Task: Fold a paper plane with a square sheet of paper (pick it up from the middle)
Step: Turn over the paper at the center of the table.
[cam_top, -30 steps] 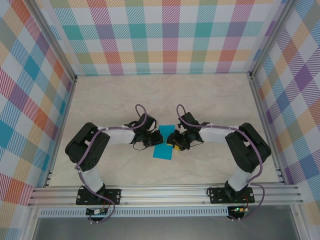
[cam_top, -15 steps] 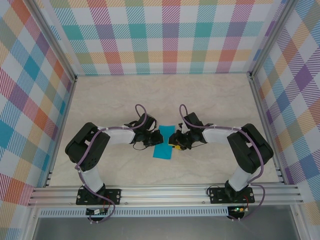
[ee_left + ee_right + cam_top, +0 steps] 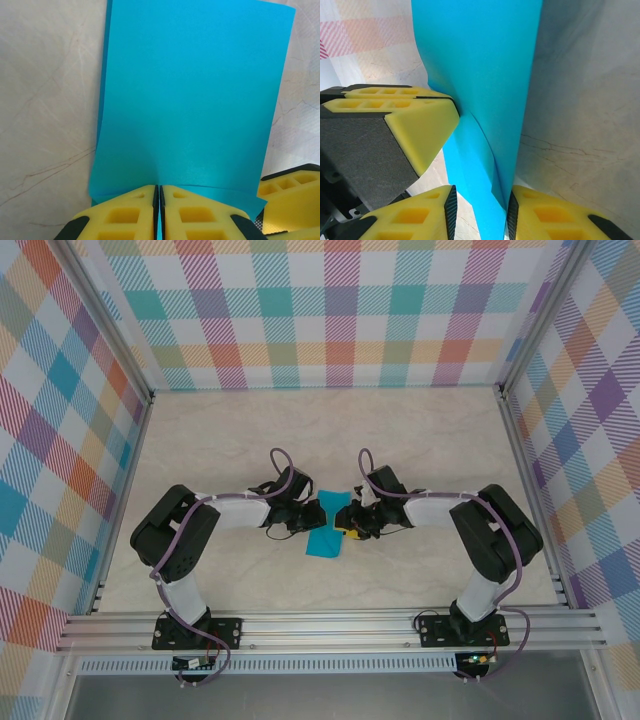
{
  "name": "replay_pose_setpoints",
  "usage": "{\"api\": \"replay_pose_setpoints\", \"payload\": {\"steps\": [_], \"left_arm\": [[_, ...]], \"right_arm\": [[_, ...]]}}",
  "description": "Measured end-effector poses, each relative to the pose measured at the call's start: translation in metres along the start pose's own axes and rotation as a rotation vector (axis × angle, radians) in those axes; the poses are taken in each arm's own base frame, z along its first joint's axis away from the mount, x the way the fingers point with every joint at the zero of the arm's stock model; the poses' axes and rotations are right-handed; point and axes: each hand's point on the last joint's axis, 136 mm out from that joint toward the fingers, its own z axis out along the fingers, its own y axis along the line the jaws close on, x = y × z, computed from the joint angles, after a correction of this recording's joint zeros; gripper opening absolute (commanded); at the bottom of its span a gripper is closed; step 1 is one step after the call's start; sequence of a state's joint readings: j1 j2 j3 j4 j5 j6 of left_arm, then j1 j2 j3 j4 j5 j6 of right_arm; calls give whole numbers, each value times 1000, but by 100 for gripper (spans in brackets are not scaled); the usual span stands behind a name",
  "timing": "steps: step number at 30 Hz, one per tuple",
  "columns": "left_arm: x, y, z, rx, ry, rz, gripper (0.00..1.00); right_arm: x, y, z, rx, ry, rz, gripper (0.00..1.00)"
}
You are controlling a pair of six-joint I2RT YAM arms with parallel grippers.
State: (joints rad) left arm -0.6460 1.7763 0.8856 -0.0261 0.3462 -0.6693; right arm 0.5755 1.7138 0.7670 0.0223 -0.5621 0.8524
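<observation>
Left claw (image 3: 159, 192) clamped on the near edge of the sheet of paper (image 3: 195, 100). The sheet runs ahead of it, bowed over the bench (image 3: 45, 100). Right claw (image 3: 480, 212) narrow, straddling the opposite edge; cannot tell if pinched. Risk: unequal pull between the claws could tear the sheet or skew the crease.

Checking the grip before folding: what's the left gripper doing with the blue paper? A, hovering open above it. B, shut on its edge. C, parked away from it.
B: the left gripper is pressed shut on the near edge of the blue paper.
</observation>
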Motion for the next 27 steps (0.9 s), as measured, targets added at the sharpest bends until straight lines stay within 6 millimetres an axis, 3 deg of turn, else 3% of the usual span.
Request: {"api": "replay_pose_setpoints", "payload": {"steps": [8,11,14,21,27], "left_arm": [[-4,-4,-6,5,-26,-12,19],[-10,-12,-23,23,-75,-2,20],[-20,-26,-53,49,-167,18,25],[-28,-33,-127,49,-377,35,32],[-14,1,-147,-20,-436,0,36]], "right_arm": [[2,0,3,-15,16,-3,11],[4,2,0,-13,22,-24,10],[4,10,-13,16,8,-64,8],[-16,50,-79,177,-161,-200,9],[-22,48,-143,572,-305,-226,10]]}}
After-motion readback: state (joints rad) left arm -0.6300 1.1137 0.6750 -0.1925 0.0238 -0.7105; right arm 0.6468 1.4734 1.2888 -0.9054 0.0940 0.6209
